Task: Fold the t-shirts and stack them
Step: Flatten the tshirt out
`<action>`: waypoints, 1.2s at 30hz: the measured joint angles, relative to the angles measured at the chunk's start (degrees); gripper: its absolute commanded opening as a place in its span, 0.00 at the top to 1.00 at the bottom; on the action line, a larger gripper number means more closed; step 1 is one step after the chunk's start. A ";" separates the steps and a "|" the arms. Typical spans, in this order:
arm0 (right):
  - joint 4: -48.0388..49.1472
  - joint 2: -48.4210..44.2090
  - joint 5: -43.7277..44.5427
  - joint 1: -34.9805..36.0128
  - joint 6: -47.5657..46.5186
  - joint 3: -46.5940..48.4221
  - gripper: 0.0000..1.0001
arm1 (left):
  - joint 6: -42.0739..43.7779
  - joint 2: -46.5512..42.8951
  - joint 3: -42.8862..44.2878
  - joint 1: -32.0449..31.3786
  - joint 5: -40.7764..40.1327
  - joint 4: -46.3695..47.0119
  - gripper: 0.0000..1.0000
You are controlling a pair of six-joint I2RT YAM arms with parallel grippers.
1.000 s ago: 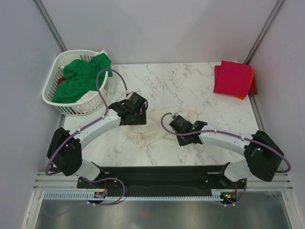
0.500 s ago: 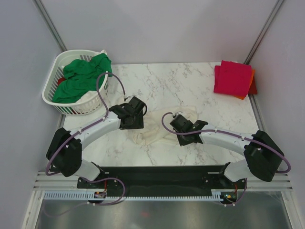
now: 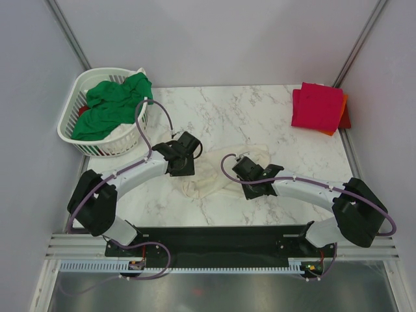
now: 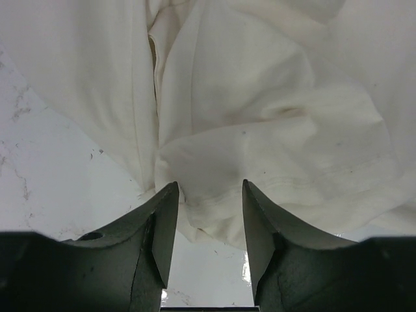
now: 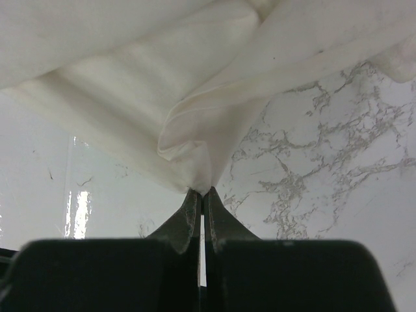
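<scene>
Your left end effector (image 4: 208,192) is holding its two fingers apart, and the hem of the one cream-white t-shirt (image 3: 203,183) is lying in the gap between them; neither finger is pressing the cloth flat. Your right end effector (image 5: 202,193) is pinching with its fingers together, clamped on a folded edge of that same shirt, which is rising in a small peak from the tips.

The shirt is lying crumpled on the marble desk (image 3: 247,110), bunched between the two end effectors near the middle, with the left one sitting at its left edge and the right one at its right edge.

Further out, you are looking at one white laundry basket (image 3: 68,128) at the far left corner, with one green t-shirt (image 3: 107,107) spilling over its rim. At the far right corner one folded stack is resting on the desk: one crimson-pink t-shirt (image 3: 316,104) is lying on top and one orange t-shirt (image 3: 340,116) is showing beneath it along the right edge.
</scene>
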 measured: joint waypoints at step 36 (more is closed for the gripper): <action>-22.51 -15.76 13.05 -13.99 -3.63 50.99 1.00 | 5.90 -21.66 65.29 -0.02 -7.10 -20.44 0.98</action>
